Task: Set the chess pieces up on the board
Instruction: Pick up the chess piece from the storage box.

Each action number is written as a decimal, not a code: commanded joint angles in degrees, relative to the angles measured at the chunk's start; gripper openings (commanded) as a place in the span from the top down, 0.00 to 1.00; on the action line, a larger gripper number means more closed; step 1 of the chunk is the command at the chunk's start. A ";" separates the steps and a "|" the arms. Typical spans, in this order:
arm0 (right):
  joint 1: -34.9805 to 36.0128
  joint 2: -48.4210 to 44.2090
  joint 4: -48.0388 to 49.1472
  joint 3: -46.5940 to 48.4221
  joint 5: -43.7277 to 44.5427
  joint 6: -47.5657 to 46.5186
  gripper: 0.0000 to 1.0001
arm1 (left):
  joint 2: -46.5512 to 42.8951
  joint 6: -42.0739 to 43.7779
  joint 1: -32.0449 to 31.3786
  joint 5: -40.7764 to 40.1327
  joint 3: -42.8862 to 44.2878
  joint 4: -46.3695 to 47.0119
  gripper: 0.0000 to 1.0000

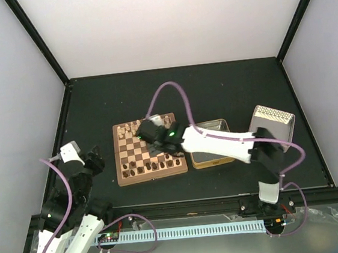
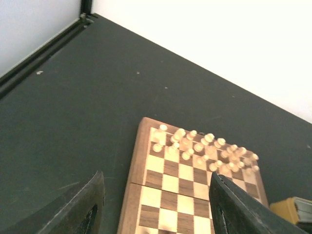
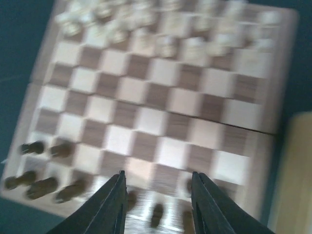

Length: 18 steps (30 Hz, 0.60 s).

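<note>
The right gripper [image 3: 158, 175] hangs low over the board [image 3: 161, 112] with its fingers [image 3: 116, 204] spread and nothing pinched. Right between those fingers, on the board's nearest rank, one of the dark chess pieces [image 3: 156, 214] stands free, touching neither finger. Blurred dark shapes sit on either side of it. Off to this gripper's left, more dark pieces stand in two short rows at the near corner. Ahead of the fingertips bare checks run on, and beyond them the pale chessmen [image 3: 165, 46] crowd the far ranks. At its right, the gold tin [image 3: 298, 170] lies just beside the board. Now the left gripper [image 2: 157, 178]: fingers wide apart and empty. The board's near-left part lies just ahead of its tips, with the pale men farther on.
</note>
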 commanded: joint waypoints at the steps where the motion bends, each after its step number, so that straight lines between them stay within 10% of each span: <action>1: -6.77 -11.10 5.44 -13.47 4.36 4.03 0.62 | -1.43 4.89 0.24 8.09 -1.41 5.48 0.38; 9: -21.37 -22.52 19.30 -35.35 -5.47 2.08 0.59 | 3.27 10.62 0.25 25.94 -3.96 14.19 0.32; 18: -27.08 -17.40 23.55 -36.83 -13.91 -1.76 0.63 | 11.16 8.08 0.25 35.10 -5.86 24.50 0.36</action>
